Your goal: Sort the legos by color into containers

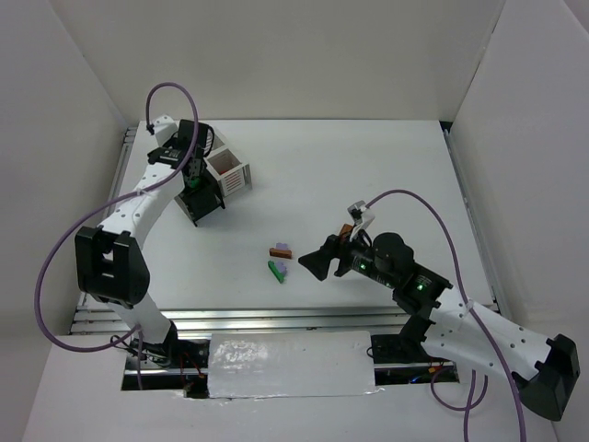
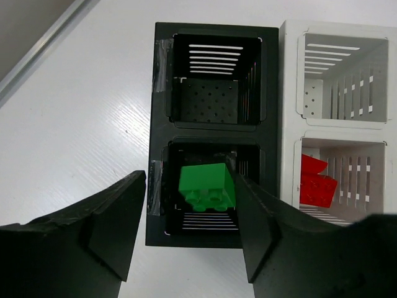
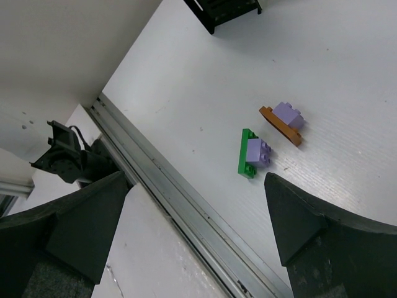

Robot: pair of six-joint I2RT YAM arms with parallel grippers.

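Hangs left gripper (image 2: pixel 188 186), jaws apart, over black container (image 2: pixel 162 124), green lego (image 2: pixel 205 183) in the gap; spreads right gripper (image 3: pixel 195 183) wide above purple-topped legos (image 3: pixel 257 151) on bench (image 3: pixel 205 74).

The legos (image 2: pixel 206 185) are glossy plastic, the containers (image 2: pixel 162 124) matt, the table (image 2: pixel 80 143) smooth.

right gripper (image 3: pixel 195 186) spread wide — green-purple legos (image 3: pixel 253 154) lie just beside orange-purple legos (image 3: pixel 283 121), not touching.
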